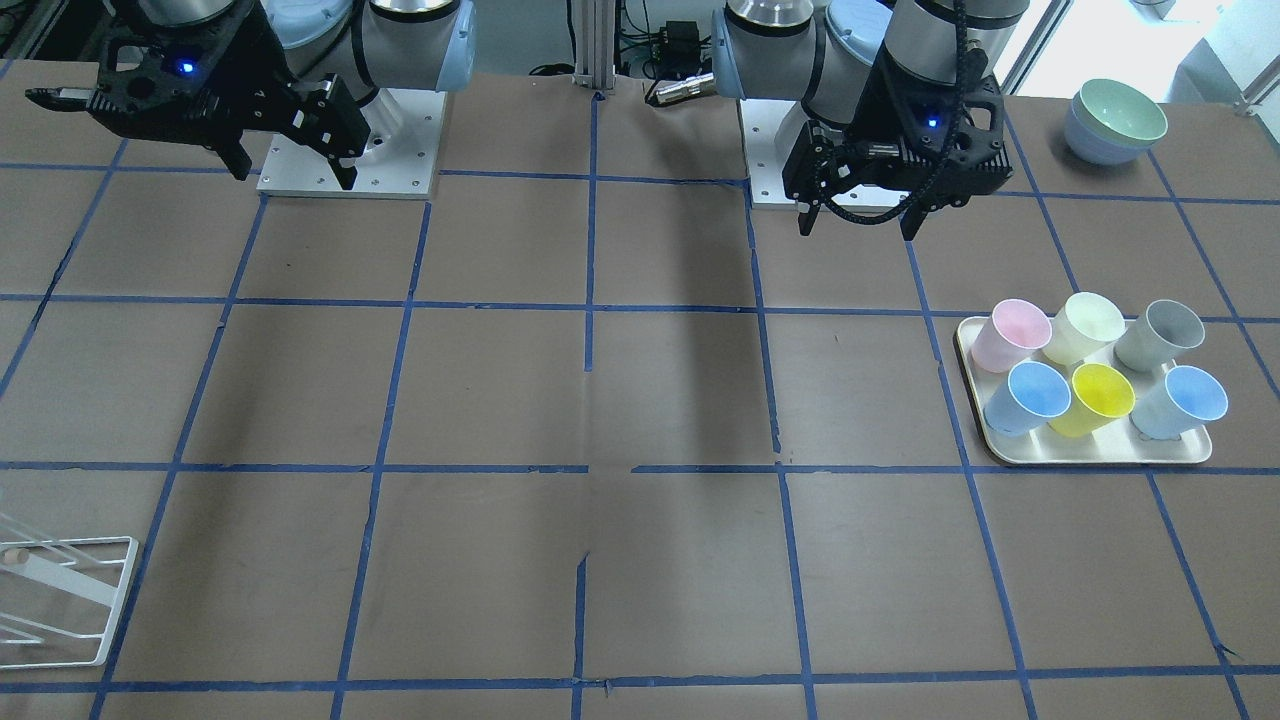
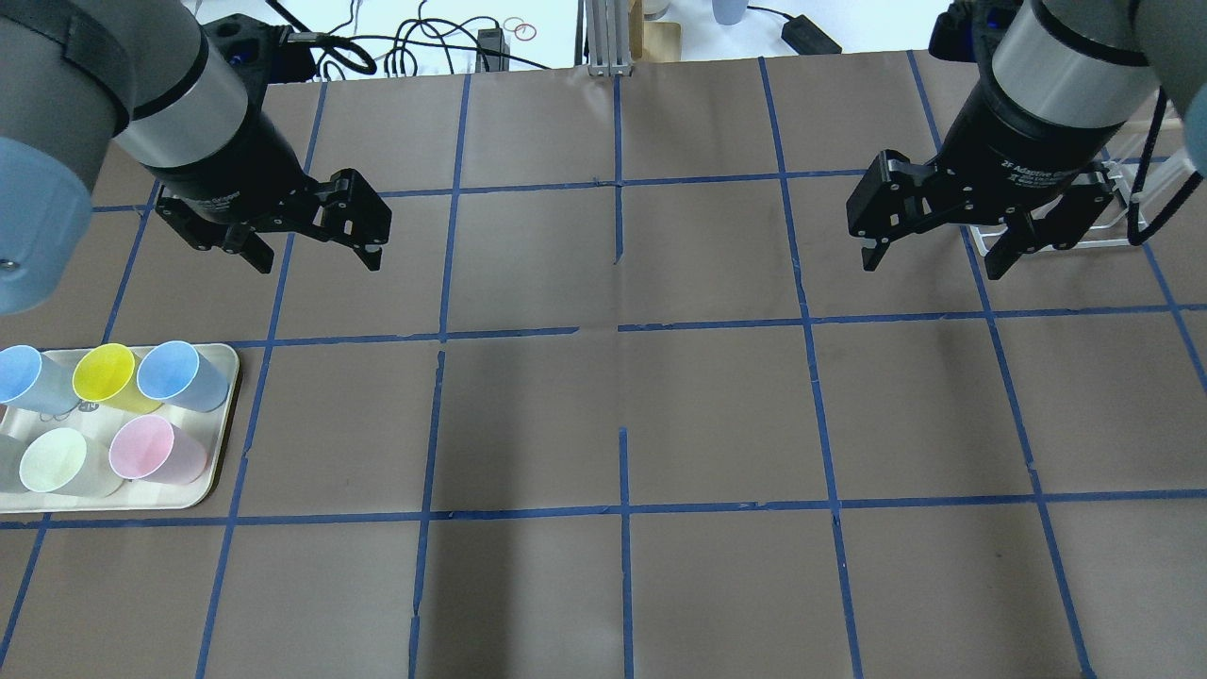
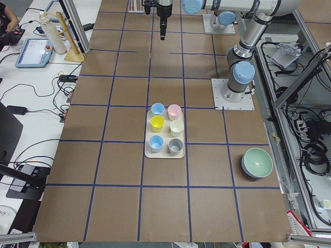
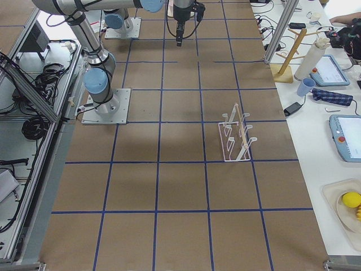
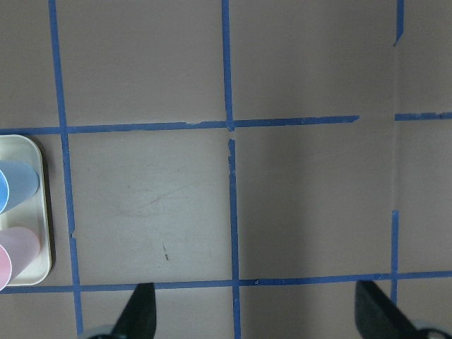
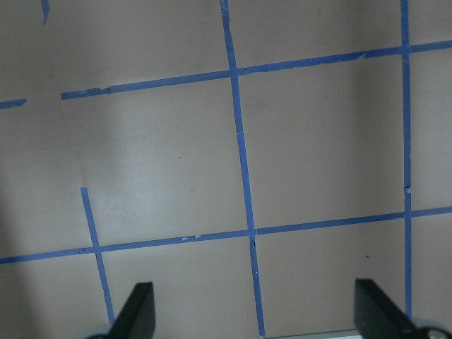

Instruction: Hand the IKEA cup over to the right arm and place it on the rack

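The pale grey IKEA cup (image 1: 1160,335) stands on a cream tray (image 1: 1100,455) with several other coloured cups; in the overhead view only its edge (image 2: 6,462) shows at the left border. It also shows in the exterior left view (image 3: 176,146). My left gripper (image 2: 318,264) is open and empty, hovering above the table beyond the tray (image 2: 223,396) and apart from it. My right gripper (image 2: 932,269) is open and empty, well away from the white wire rack (image 2: 1122,193). The rack (image 4: 237,135) holds no cup.
Stacked green and blue bowls (image 1: 1115,120) sit near the left arm's base. The wrist views show only taped brown table between the open left fingers (image 5: 141,314) and right fingers (image 6: 138,311). Blue tape lines grid the table.
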Motion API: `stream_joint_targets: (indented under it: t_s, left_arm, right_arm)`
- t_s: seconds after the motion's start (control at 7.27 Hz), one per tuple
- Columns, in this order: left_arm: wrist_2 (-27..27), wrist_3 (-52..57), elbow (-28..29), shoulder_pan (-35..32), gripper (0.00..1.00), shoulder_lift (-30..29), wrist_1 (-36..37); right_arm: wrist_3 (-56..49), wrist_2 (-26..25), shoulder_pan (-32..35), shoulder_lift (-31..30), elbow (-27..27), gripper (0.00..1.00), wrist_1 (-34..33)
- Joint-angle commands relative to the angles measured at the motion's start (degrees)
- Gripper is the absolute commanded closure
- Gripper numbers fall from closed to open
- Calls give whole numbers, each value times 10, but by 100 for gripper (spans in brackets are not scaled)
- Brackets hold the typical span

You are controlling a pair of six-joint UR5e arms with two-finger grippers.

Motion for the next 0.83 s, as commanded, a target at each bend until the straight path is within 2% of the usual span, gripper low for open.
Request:
stream_joint_targets:
  t_s: [0.0,0.41,0.69]
  left_arm:
    - [1,2,0,1,0,1,0]
    - [2,7,-6,11,0,5,1]
    - [-3,68,-7,56,0,7,1]
  right_arm:
    - [0,2,1,0,0,0,-2]
    - [0,0,0,1,0,0,-1]
    - [-1,0,0,1,0,0,-1]
